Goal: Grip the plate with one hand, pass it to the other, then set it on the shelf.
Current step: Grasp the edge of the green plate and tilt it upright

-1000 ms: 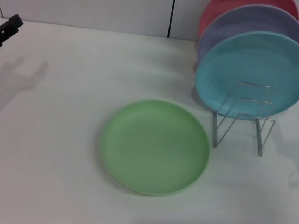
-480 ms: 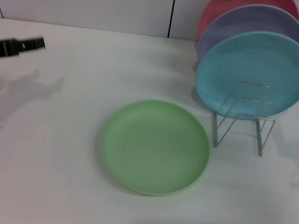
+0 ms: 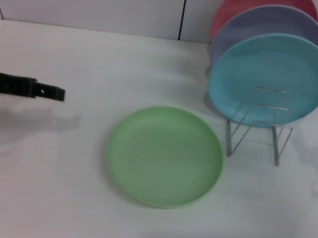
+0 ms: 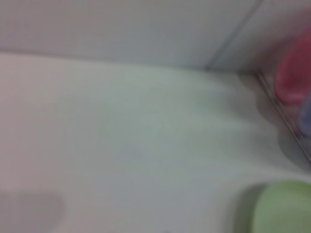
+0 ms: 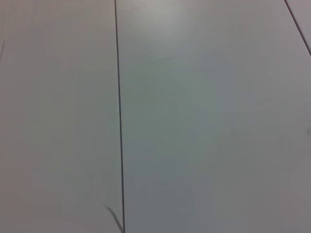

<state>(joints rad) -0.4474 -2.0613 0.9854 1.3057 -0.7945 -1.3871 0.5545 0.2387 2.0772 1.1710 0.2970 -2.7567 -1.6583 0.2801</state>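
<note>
The light-green plate (image 3: 165,156) lies flat on the white table in the middle of the head view; a part of it also shows in the left wrist view (image 4: 283,208). The silver wire shelf (image 3: 258,131) stands to its right, with its front slots bare. My left gripper (image 3: 52,92) reaches in from the left edge, level with the plate's far side and about a hand's width to the left of its rim. My right gripper is out of view; its wrist view shows only a pale panelled surface.
A light-blue plate (image 3: 270,79), a lavender plate (image 3: 263,24) and a red plate (image 3: 242,4) stand upright in the rack's rear slots. The white table (image 3: 54,170) stretches to the left and in front of the green plate.
My left gripper has moved from the far left edge down and to the right, toward the green plate. The plates and the rack have not moved.
</note>
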